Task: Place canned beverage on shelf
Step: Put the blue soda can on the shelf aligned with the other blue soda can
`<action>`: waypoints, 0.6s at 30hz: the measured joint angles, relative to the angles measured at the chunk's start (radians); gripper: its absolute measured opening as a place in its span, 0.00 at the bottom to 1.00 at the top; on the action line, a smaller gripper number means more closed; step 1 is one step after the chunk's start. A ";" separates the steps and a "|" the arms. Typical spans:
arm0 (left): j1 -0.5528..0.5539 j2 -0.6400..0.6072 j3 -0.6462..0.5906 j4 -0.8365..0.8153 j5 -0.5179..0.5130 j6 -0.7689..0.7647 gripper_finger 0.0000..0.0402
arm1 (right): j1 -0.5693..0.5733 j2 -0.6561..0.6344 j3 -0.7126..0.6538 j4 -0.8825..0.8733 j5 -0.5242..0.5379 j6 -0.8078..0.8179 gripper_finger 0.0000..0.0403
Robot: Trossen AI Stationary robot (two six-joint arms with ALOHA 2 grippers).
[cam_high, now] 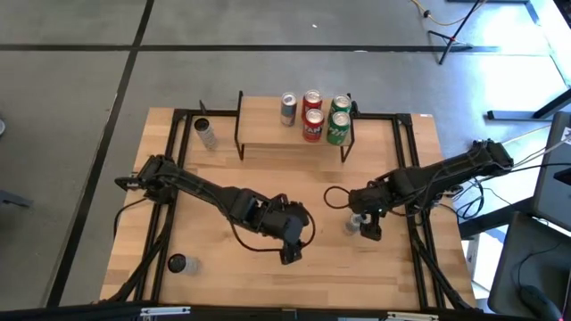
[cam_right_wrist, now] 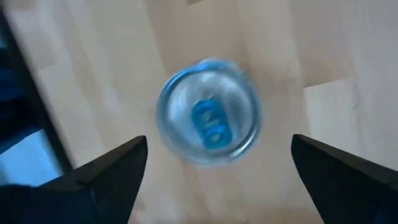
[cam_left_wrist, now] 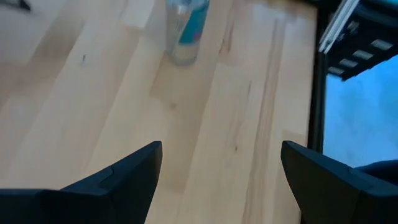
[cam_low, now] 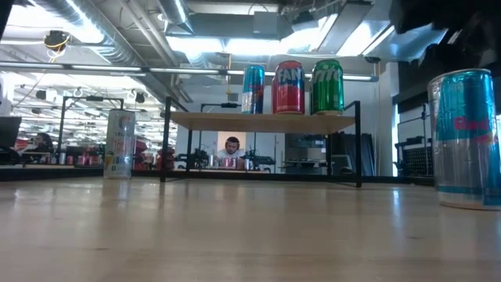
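Observation:
The shelf (cam_high: 294, 134) stands at the table's far middle on thin black legs. On its plank stand a silver-blue can (cam_high: 288, 109), two red cans (cam_high: 311, 101) and two green cans (cam_high: 341, 105). A silver-blue can (cam_right_wrist: 208, 112) stands upright on the table at the right (cam_high: 355, 221); it also shows in the low view (cam_low: 466, 137). My right gripper (cam_right_wrist: 219, 143) hangs open above it, pointing down, with a finger on either side of the can's top and not touching it. My left gripper (cam_left_wrist: 221, 146) is open and empty over the table's near middle (cam_high: 290, 248).
A pale can (cam_high: 205, 134) stands on the table left of the shelf. Another can (cam_high: 182, 264) stands near the table's near left corner. Black rails (cam_high: 410, 169) run along the tabletop's sides. A cable loop (cam_high: 335, 196) lies by the right arm.

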 joint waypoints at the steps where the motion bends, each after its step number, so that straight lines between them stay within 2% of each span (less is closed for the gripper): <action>1: 0.006 0.002 0.000 0.022 -0.001 0.014 0.79 | 0.000 -0.015 0.010 -0.017 -0.019 -0.004 0.92; 6: 0.061 0.019 0.000 0.167 0.020 0.114 0.79 | 0.028 -0.138 0.086 -0.055 -0.008 0.045 0.88; 10: 0.112 0.052 0.000 0.300 0.022 0.210 0.79 | 0.085 -0.270 0.110 -0.052 0.113 0.124 0.88; 14: 0.147 0.119 0.000 0.461 0.015 0.287 0.79 | 0.161 -0.365 0.094 -0.052 0.265 0.268 0.88; 18: 0.165 0.192 0.000 0.643 0.003 0.331 0.79 | 0.251 -0.435 0.066 -0.056 0.337 0.391 0.88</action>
